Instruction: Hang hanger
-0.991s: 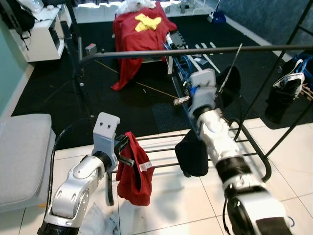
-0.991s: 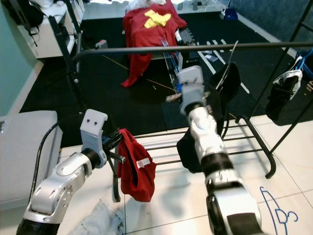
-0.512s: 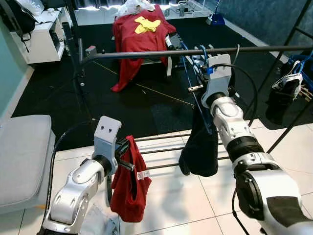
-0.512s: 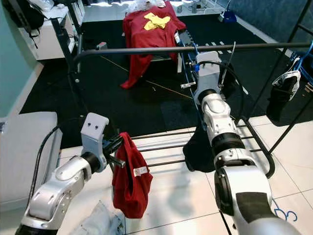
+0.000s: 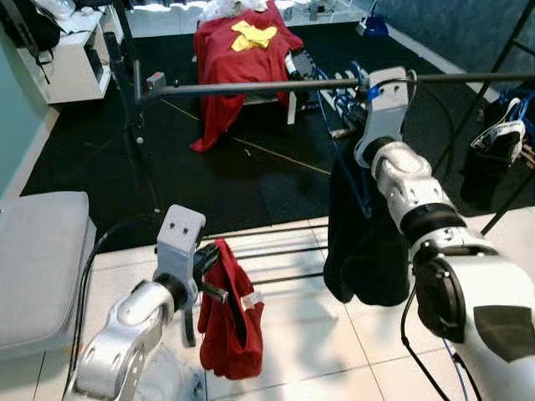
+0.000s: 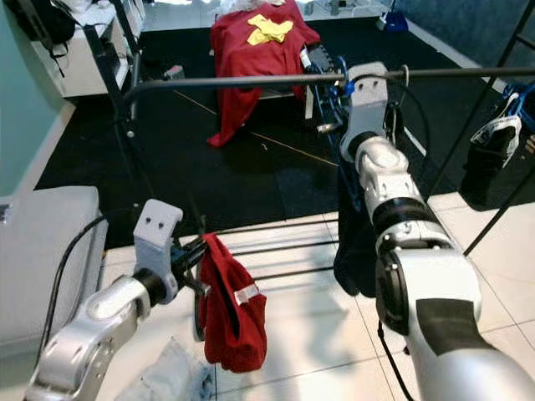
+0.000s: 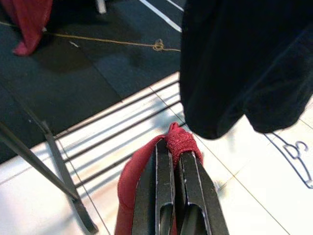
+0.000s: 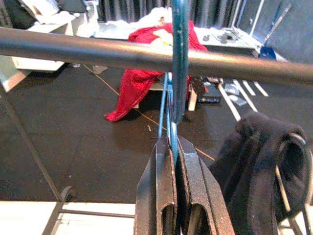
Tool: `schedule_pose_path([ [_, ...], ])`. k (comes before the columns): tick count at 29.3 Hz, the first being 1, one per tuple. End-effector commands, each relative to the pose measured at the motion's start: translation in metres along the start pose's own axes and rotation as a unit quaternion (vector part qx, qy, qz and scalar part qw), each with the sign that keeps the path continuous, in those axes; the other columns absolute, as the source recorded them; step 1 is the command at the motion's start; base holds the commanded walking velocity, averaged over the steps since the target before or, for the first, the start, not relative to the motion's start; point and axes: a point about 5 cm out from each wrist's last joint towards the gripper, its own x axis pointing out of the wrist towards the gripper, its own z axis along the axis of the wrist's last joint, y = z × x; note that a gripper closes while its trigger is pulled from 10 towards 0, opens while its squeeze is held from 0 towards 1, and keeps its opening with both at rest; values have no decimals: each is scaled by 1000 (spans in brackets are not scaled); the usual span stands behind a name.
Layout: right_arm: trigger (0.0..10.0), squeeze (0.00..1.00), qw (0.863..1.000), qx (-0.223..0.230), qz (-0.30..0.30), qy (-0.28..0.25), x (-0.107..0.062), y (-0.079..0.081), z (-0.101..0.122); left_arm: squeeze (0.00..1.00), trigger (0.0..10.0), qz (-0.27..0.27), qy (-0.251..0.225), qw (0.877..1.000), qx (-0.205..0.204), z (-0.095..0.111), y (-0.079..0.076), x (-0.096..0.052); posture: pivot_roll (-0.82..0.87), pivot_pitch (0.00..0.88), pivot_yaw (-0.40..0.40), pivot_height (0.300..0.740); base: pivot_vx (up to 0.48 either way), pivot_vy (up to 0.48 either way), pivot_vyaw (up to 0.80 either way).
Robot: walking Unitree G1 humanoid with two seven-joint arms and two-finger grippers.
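An empty blue hanger (image 8: 179, 58) beside a black garment (image 5: 364, 242) is raised to the black rail (image 5: 251, 86) of the clothes rack. Its hook crosses the rail in the right wrist view. My right gripper (image 8: 173, 143) is shut on the hanger's neck just under the rail, and its arm (image 5: 401, 180) reaches up on the right. Low on the left, my left gripper (image 7: 174, 147) is shut on a red garment (image 5: 227, 326) that hangs above the tiled floor, in front of the rack's lower bars (image 5: 276, 251).
Another dark garment on a hanger (image 5: 493, 154) hangs at the rail's right end. A red cloth (image 5: 238, 46) drapes over something at the back. A grey cushion (image 5: 38, 259) lies left, a white cabinet (image 5: 71, 58) stands far left, and pale fabric (image 6: 167, 376) lies on the floor.
My right gripper has moved the blue hanger to the right, to the rail. The left arm with the red garment has hardly moved.
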Motion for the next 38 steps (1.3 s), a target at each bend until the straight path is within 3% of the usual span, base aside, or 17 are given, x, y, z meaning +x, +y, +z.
schedule_pose_path([
  [1,10000,0,1000,6,0,10,1,0,0,0,10000,-3,1,1000,10,2,0,-4,163,219,28,740,0,0,0],
  [14,10000,0,999,34,-28,13,-3,-20,2,0,10000,13,7,1000,2,4,3,-13,192,261,38,740,0,0,0],
  [20,10000,0,999,38,-28,8,-3,-21,4,0,10000,31,2,1000,-1,6,7,-12,183,255,39,740,0,0,0],
  [22,10000,0,999,41,-14,-5,-2,-15,6,0,10000,44,-3,999,-9,7,10,-10,173,245,37,740,0,0,0],
  [23,10000,0,999,46,14,-20,0,-3,5,0,10000,60,-10,998,-32,6,13,-7,160,228,27,740,0,0,0],
  [25,10000,0,999,46,14,-20,0,-3,5,0,10000,60,-10,998,-32,6,13,-7,160,228,27,740,0,0,0],
  [26,10000,0,997,54,40,-30,0,9,0,0,10000,74,-12,996,-55,4,17,-5,151,216,24,740,0,0,0],
  [28,10000,0,997,54,40,-30,0,9,0,0,10000,74,-12,996,-55,4,17,-5,151,216,24,740,0,0,0],
  [29,10000,0,996,58,59,-32,-2,22,-13,0,10000,83,-8,994,-71,-2,19,-4,146,197,20,740,0,0,0],
  [30,10000,0,996,58,59,-32,-2,22,-13,0,10000,83,-8,994,-71,-2,19,-4,146,197,20,740,0,0,0],
  [31,10000,0,995,65,66,-22,-9,35,-37,0,10000,85,3,993,-83,-12,20,-3,144,173,27,740,0,0,0],
  [33,10000,0,995,65,66,-22,-9,35,-37,0,10000,85,3,993,-83,-12,20,-3,144,173,27,740,0,0,0],
  [34,10000,0,995,75,62,-7,-18,44,-61,0,10000,85,17,992,-89,-22,20,-3,137,159,33,740,0,0,0],
  [35,10000,0,995,75,62,-7,-18,44,-61,0,10000,85,17,992,-89,-22,20,-3,137,159,33,740,0,0,0],
  [36,10000,0,995,83,61,7,-28,53,-81,0,10000,85,30,992,-87,-31,19,-4,129,145,40,740,0,0,0],
  [37,10000,0,995,83,61,7,-28,53,-81,0,10000,85,30,992,-87,-31,19,-4,129,145,40,740,0,0,0],
  [38,10000,0,994,89,61,18,-36,60,-96,0,10000,84,37,992,-85,-37,18,-4,127,141,40,740,0,0,0],
])
